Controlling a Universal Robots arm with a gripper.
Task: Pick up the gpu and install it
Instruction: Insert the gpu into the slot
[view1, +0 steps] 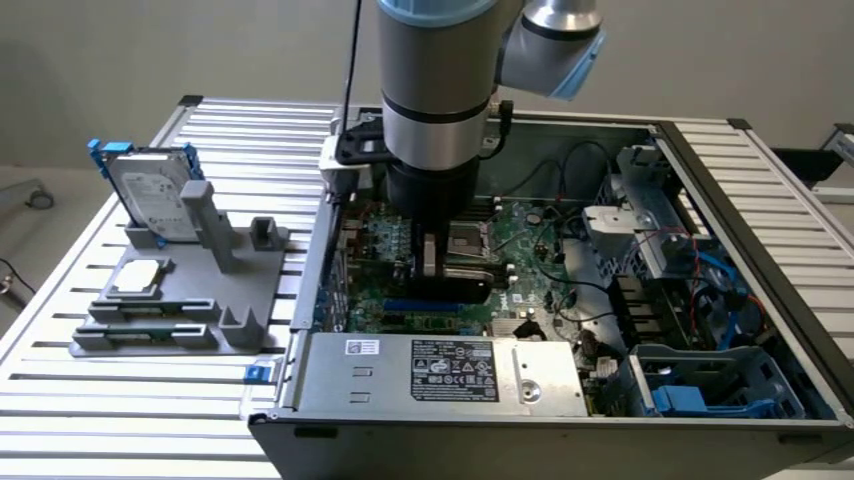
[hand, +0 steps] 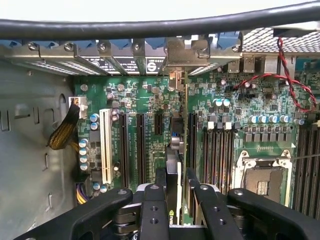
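Note:
The gpu is a thin card seen edge-on in the wrist view, running from between my fingers toward the rear slot brackets of the case. My gripper is shut on it, one black finger on each side. The card stands upright over the black expansion slots of the green motherboard. I cannot tell whether it is seated in a slot. In the exterior view, my gripper reaches down inside the open computer case, with the card's black body low over the board.
A silver hard drive with a blue frame and a small square silver chip sit on a grey fixture at the exterior view's left. The power supply lies in front of the board. Near the card are a white slot, CPU socket and red-black wires.

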